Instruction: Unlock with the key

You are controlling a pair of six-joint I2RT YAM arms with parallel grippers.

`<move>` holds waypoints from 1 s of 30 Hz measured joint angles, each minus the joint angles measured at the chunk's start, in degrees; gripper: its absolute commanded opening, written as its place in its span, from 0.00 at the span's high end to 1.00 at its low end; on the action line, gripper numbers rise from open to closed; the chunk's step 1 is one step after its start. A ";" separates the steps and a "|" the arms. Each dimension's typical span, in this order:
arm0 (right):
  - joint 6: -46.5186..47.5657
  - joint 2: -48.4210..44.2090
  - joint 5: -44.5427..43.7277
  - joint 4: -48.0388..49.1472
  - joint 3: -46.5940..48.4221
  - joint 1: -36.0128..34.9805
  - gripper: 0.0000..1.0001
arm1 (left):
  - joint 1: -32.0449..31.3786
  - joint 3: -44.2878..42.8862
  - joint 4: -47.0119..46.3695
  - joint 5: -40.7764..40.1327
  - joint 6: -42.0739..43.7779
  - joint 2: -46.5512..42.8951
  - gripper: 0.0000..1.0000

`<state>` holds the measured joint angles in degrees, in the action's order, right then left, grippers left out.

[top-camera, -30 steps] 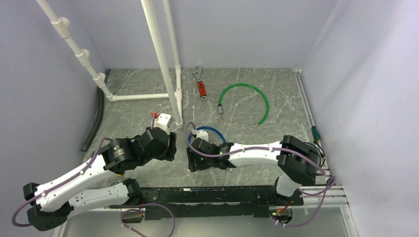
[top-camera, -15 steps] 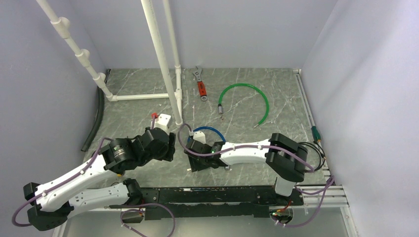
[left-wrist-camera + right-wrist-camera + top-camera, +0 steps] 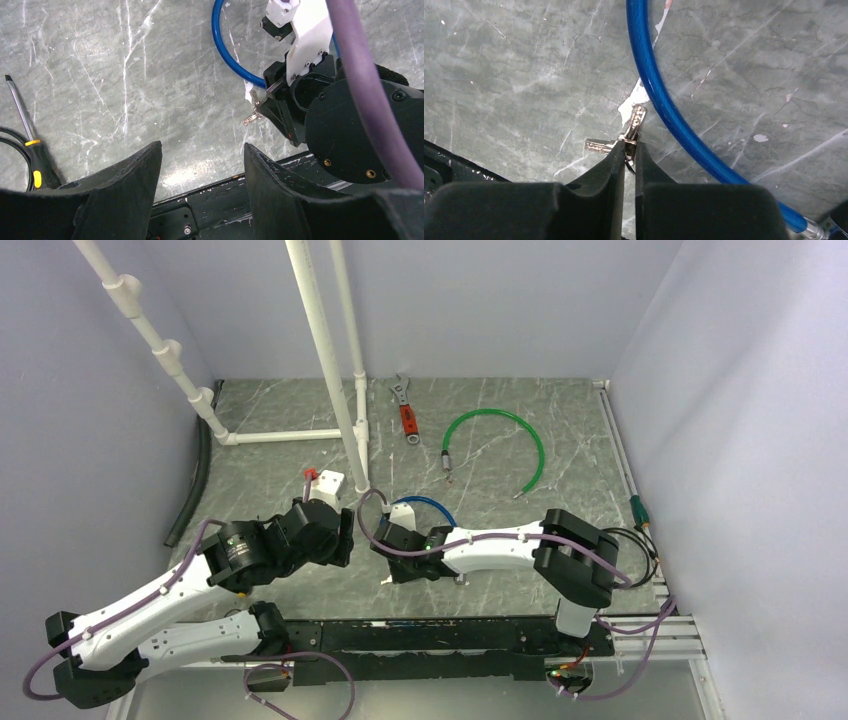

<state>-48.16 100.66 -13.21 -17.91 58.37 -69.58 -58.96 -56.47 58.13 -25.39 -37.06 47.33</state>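
A small silvery key bunch (image 3: 636,120) lies on the grey marbled table just left of the blue cable loop (image 3: 659,100). My right gripper (image 3: 630,145) is shut on the key's ring end, and two blades stick out past the fingertips. From the left wrist view the key (image 3: 252,117) shows at the tip of the right gripper, below the blue cable (image 3: 222,50). My left gripper (image 3: 202,145) hangs open and empty above the table's near edge, left of the right gripper (image 3: 392,560). In the top view the arm hides all but the key's end.
A green cable (image 3: 530,440) and a red-handled wrench (image 3: 406,418) lie at the back. White pipes (image 3: 330,370) stand at the back left, with a black hose (image 3: 200,470) by the wall. A screwdriver (image 3: 22,115) lies near the right edge. A white block (image 3: 328,483) sits by the left gripper.
My right gripper has shifted slightly left and its jaws have closed onto the key. The left arm has stayed still.
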 measured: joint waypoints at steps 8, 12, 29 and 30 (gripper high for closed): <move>0.35 -0.15 -0.85 0.39 0.20 -0.33 1.00 | 0.00 0.00 0.02 -0.04 -0.02 0.02 0.35; 1.25 -1.07 -0.83 0.42 -0.17 -0.35 1.00 | 0.00 0.00 0.02 -0.20 -0.04 0.02 0.35; 0.33 -24.20 3.63 9.46 -13.00 6.36 1.00 | 0.00 8.63 -9.77 5.33 -0.66 -7.37 0.38; 0.15 -25.40 4.35 9.73 -13.64 7.32 1.00 | 0.00 10.16 -11.91 6.67 -0.61 -7.41 0.38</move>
<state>-48.01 75.26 -8.86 -8.19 44.73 -62.26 -58.96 -46.30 46.22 -18.72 -37.67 39.92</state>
